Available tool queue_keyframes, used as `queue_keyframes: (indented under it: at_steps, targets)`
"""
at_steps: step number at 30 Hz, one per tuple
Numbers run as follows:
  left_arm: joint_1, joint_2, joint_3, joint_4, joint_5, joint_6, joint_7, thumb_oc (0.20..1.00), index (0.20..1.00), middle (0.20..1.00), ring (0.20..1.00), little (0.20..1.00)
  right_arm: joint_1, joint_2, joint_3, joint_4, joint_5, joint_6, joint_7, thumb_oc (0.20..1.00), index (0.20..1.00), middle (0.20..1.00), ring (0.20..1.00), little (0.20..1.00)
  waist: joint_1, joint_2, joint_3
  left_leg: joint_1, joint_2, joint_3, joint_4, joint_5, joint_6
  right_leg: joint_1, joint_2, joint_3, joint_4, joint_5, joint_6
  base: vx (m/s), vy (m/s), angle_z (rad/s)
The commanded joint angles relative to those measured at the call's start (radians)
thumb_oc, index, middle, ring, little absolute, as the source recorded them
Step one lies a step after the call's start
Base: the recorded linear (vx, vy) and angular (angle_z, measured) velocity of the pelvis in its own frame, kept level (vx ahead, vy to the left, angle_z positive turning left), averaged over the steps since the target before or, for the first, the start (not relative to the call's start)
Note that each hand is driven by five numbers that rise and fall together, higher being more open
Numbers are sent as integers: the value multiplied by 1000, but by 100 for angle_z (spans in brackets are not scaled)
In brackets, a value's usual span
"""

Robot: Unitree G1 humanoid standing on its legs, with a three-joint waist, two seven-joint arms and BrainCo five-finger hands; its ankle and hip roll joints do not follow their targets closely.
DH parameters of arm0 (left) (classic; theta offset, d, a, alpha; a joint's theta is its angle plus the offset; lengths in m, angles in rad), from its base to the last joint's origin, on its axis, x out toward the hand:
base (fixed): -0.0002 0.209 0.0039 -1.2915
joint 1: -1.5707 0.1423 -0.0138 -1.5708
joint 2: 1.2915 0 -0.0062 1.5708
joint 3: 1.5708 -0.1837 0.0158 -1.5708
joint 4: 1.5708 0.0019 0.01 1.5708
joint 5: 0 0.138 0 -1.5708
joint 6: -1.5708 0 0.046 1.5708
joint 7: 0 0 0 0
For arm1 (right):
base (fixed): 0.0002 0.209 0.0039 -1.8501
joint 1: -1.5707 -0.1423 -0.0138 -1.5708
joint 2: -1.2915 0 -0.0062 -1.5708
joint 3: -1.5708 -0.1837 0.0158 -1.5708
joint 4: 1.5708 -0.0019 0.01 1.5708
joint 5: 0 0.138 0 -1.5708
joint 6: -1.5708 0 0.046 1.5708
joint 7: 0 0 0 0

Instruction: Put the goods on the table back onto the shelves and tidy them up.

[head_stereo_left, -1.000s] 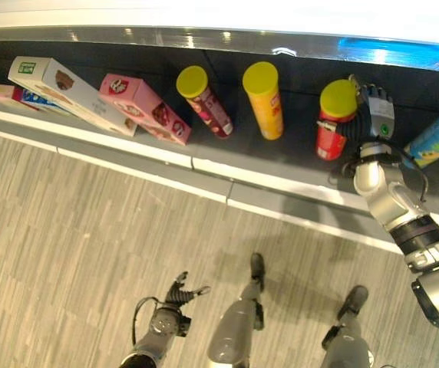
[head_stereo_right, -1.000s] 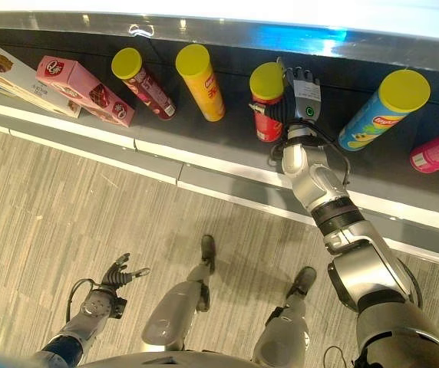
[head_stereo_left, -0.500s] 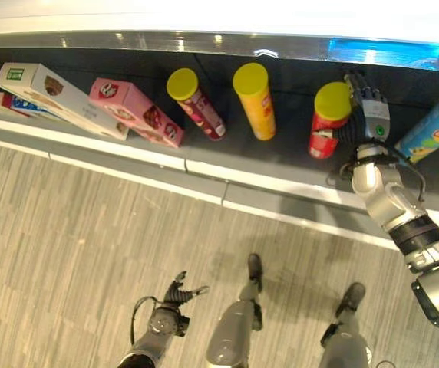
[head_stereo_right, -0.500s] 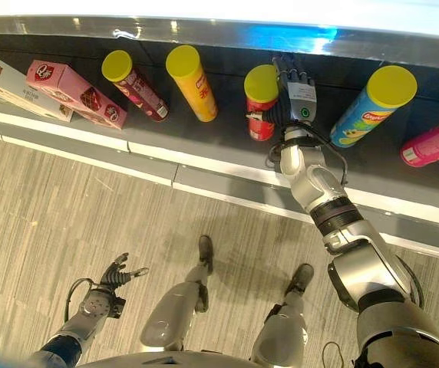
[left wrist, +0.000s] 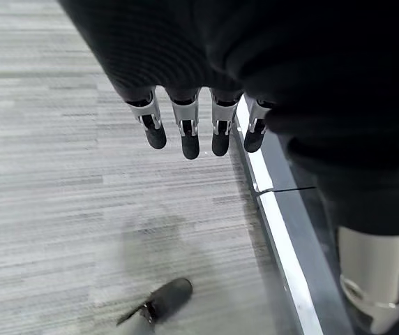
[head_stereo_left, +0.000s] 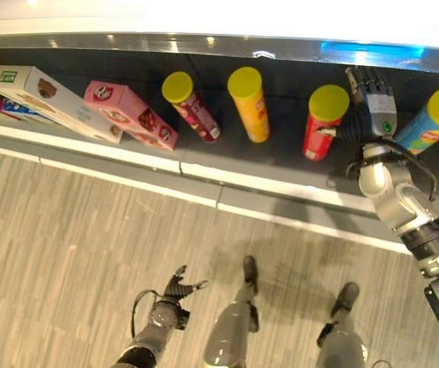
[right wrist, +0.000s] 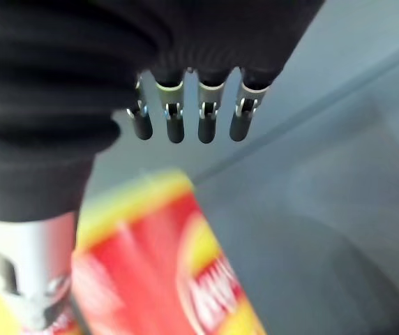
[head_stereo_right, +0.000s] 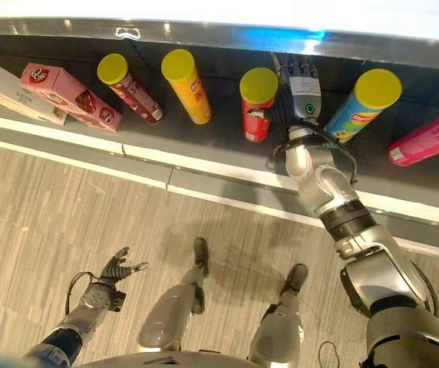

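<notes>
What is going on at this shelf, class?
A humanoid robot is tidying goods on a dark shelf. Its right hand, fingers straight, is beside the red tube with a yellow lid, which stands among other lidded tubes: a dark red one, a yellow one and a blue one. A pink box and a white box lie at the left end. The left hand hangs open above the floor.

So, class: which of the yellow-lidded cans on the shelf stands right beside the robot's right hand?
The red can. It stands directly beside the right hand; the dark red can, yellow can and blue can stand apart from it.
</notes>
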Motion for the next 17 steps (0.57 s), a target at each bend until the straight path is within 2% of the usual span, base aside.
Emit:
queue_keyframes:
  at_steps: [1,2,3,4,5,6,7,8,9,10,11,13,14,15,16,17]
  targets:
    - [6,15,-9,87,50,28,6,1000,1000,1000,1000,1000,106,-35,-64,-141,33,-91,65,1000,1000,1000,1000,1000,-7,-38,-77,84,23,73,11,-111,-51,-75,-36,67,66,40,35,72,0,-4]
    - [9,15,-1,92,57,31,1,1000,1000,1000,1000,1000,161,-37,-86,-195,58,-103,89,1000,1000,1000,1000,1000,-14,-49,-83,95,24,77,11,-116,-49,-68,-33,70,65,39,34,74,-9,-5]
    - [19,17,13,97,73,37,-3,1000,1000,1000,1000,1000,247,-44,-123,-263,135,-144,144,1000,1000,1000,1000,1000,-27,-65,-93,110,26,85,11,-120,-49,-57,-28,71,66,35,34,46,-13,-4]
    - [20,18,13,97,73,38,-3,1000,1000,1000,1000,1000,248,-45,-124,-265,135,-143,145,1000,1000,1000,1000,1000,-26,-66,-94,110,26,85,11,-121,-49,-57,-28,71,66,35,34,79,-22,-15]
    - [30,17,38,113,88,44,-13,1000,1000,1000,1000,1000,376,-41,-170,-345,254,-189,212,1000,1000,1000,1000,1000,-47,-92,-106,137,31,97,11,-130,-47,-40,-18,75,67,29,33,108,-17,-36]
    - [42,16,72,136,104,50,-27,1000,1000,1000,1000,1000,559,-10,-223,-388,490,-246,356,1000,1000,1000,1000,1000,-80,-121,-121,175,38,124,11,-137,-46,-21,-4,89,73,15,32,125,-11,-36]
    - [45,15,80,138,103,49,-33,1000,1000,1000,1000,1000,608,-8,-230,-392,557,-256,407,1000,1000,1000,1000,1000,-87,-128,-127,187,39,131,11,-140,-46,-16,0,95,74,11,31,75,6,-38]
    - [45,15,78,138,103,49,-33,1000,1000,1000,1000,1000,611,-8,-233,-394,559,-255,408,1000,1000,1000,1000,1000,-86,-128,-128,188,39,132,11,-140,-47,-16,0,95,74,11,31,61,-9,-32]
    - [52,18,94,144,112,46,-61,1000,1000,1000,1000,1000,719,-25,-236,-389,693,-253,542,1000,1000,1000,1000,1000,-103,-146,-141,213,44,147,11,-144,-51,-2,6,102,77,5,30,38,-13,-42]
    - [52,18,93,144,112,46,-61,1000,1000,1000,1000,1000,721,-25,-238,-391,693,-252,543,1000,1000,1000,1000,1000,-103,-147,-143,209,43,147,11,-142,-50,-4,4,102,75,8,30,97,-21,-41]
    - [52,22,96,147,116,39,-82,1000,1000,1000,1000,1000,790,-37,-207,-291,774,-209,644,1000,1000,1000,1000,1000,-115,-155,-159,233,47,161,11,-147,-54,11,11,109,79,-8,28,68,-11,-34]
    - [52,22,94,146,111,33,-97,1000,1000,1000,1000,1000,798,-49,-189,-245,789,-209,676,1000,1000,1000,1000,1000,-119,-159,-168,236,46,163,11,-146,-53,11,13,114,80,-10,27,59,-13,-26]
    - [47,23,76,143,115,28,-126,1000,1000,1000,1000,1000,840,-44,-151,-115,835,-166,739,1000,1000,1000,1000,1000,-124,-162,-179,256,49,170,11,-150,-58,29,15,113,80,-22,25,59,-16,-19]
    - [48,26,66,141,118,21,-140,1000,1000,1000,1000,1000,857,-44,-136,-55,838,-159,769,1000,1000,1000,1000,1000,-125,-162,-188,262,50,171,11,-151,-59,37,15,110,82,-28,25,83,-25,-6]
    - [46,25,53,137,117,19,-154,1000,1000,1000,1000,1000,873,-17,-117,64,829,-132,777,1000,1000,1000,1000,1000,-128,-162,-195,270,51,171,11,-152,-59,44,15,108,83,-32,24,38,-13,3]
    - [45,26,54,137,117,19,-154,1000,1000,1000,1000,1000,871,-16,-116,66,829,-133,777,1000,1000,1000,1000,1000,-129,-164,-197,267,50,171,11,-150,-58,42,14,108,82,-30,24,22,-11,9]
